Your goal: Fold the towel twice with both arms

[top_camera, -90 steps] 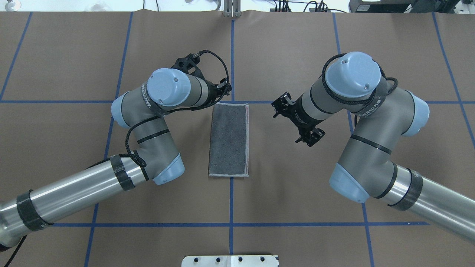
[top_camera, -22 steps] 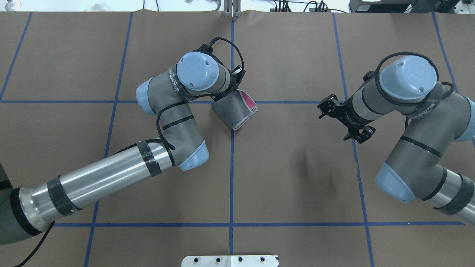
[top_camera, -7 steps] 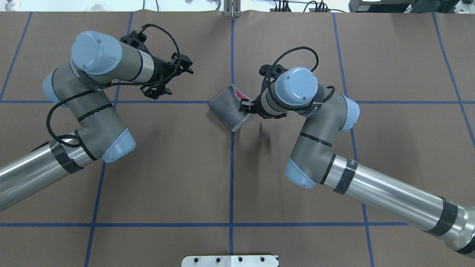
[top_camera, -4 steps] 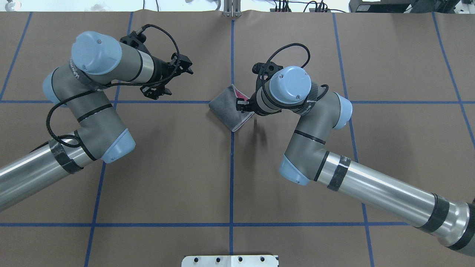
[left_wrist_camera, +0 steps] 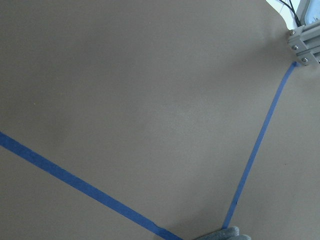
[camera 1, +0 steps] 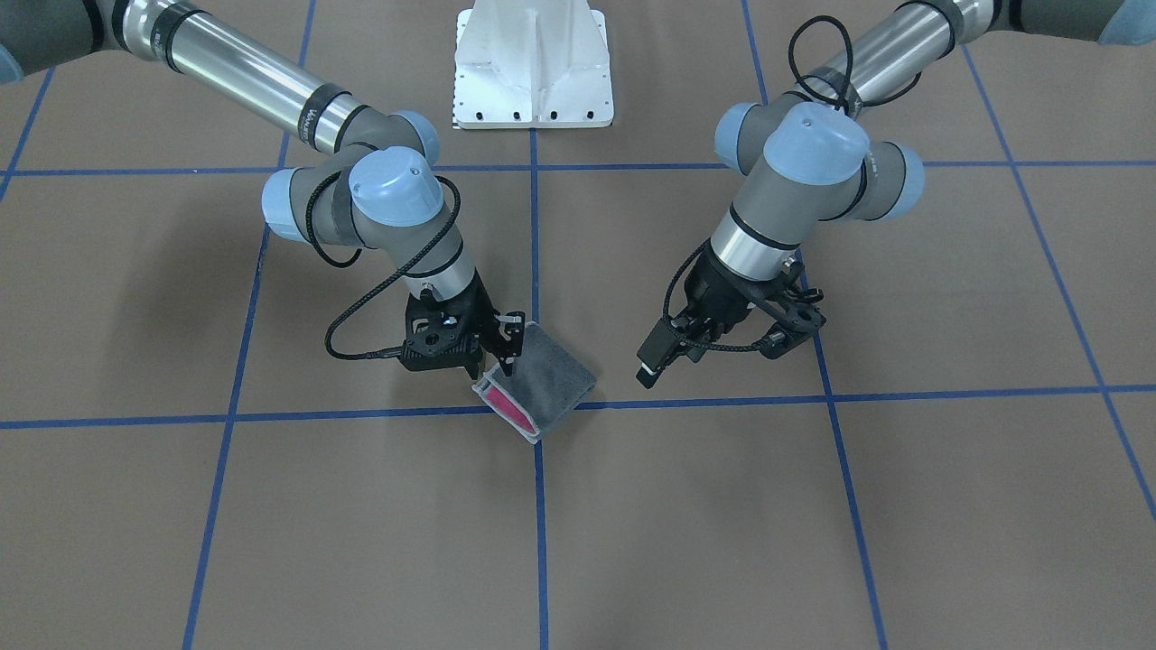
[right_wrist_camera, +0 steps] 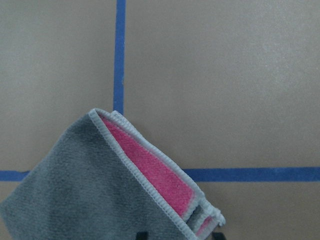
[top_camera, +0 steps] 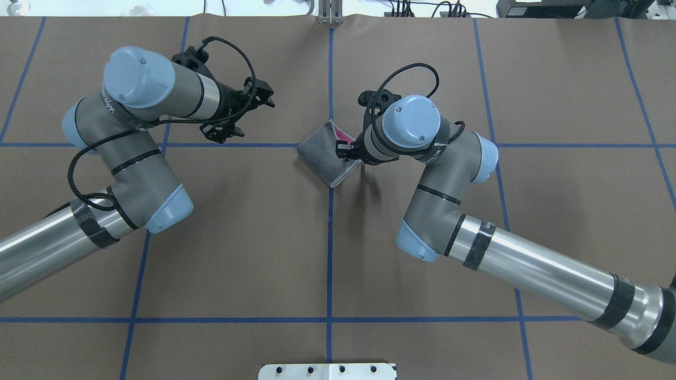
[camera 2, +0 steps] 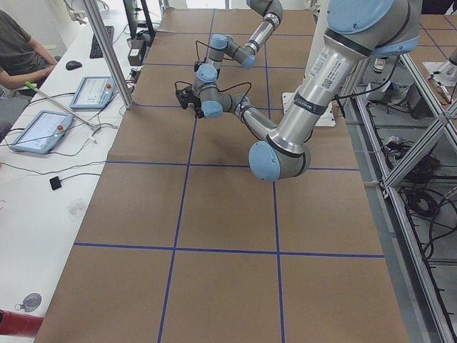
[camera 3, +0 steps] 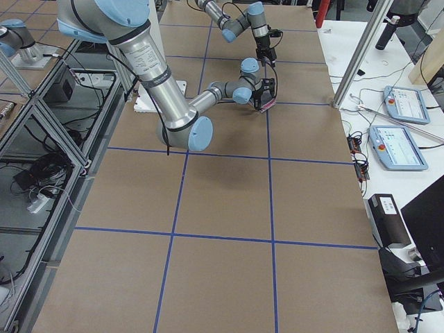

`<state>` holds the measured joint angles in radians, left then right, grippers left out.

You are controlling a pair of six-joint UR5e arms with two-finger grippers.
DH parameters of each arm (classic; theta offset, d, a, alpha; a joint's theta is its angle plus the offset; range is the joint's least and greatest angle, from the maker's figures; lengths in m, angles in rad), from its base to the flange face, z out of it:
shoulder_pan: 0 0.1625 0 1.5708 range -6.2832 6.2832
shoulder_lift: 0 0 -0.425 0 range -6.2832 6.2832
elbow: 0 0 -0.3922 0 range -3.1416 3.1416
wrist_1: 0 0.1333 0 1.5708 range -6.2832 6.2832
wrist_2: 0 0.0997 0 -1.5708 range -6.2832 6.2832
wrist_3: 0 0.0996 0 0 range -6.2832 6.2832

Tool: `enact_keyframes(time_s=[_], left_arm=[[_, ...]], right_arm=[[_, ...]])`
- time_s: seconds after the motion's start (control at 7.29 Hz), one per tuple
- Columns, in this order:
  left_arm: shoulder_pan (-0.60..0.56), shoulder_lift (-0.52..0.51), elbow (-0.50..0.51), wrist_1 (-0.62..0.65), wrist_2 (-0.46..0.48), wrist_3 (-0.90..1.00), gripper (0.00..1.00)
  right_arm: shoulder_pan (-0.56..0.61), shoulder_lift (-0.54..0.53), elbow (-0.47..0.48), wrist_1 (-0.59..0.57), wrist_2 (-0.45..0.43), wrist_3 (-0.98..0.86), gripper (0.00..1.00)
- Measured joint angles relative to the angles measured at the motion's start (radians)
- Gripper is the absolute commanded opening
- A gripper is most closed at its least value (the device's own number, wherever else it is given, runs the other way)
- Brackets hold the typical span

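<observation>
The towel (top_camera: 323,155) lies on the brown table near the middle tape crossing. It is folded into a small square, dark grey face up, and sits turned at an angle. A pink strip shows along its open edge (right_wrist_camera: 155,167). It also shows in the front view (camera 1: 546,379). My right gripper (camera 1: 492,352) stands over that open edge, tips down, jaws apart on either side of it. Its fingertips (right_wrist_camera: 142,234) barely show in the right wrist view. My left gripper (top_camera: 256,117) is open and empty, raised to the towel's left.
The white pedestal base (camera 1: 533,63) stands at the robot's side of the table. Blue tape lines (top_camera: 330,237) grid the brown paper. A metal bracket (top_camera: 330,13) is at the far edge. Tablets (camera 3: 399,146) lie on the side bench.
The towel went from a long grey strip to a small square. The left arm drew back to the left. The right arm came in over the towel's open edge and has edged slightly left.
</observation>
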<state>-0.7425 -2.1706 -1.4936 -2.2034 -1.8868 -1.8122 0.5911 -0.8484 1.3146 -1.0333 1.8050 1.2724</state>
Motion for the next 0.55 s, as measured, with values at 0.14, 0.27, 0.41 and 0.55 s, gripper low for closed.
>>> enact_keyframes(time_s=[0.14, 0.27, 0.41, 0.55], left_arm=[[0.001, 0.0, 0.0, 0.0, 0.0, 0.0, 1.0], [0.001, 0.0, 0.001, 0.0, 0.0, 0.0, 1.0], [0.002, 0.0, 0.001, 0.001, 0.0, 0.001, 1.0], [0.003, 0.0, 0.002, 0.001, 0.0, 0.001, 1.0]], right_arm=[[0.0, 0.0, -0.004, 0.004, 0.0, 0.0, 0.47], [0.0, 0.0, -0.006, 0.006, 0.0, 0.001, 0.46], [0.0, 0.0, -0.009, 0.007, 0.001, 0.001, 0.41], [0.0, 0.0, -0.011, 0.007, 0.001, 0.001, 0.3]])
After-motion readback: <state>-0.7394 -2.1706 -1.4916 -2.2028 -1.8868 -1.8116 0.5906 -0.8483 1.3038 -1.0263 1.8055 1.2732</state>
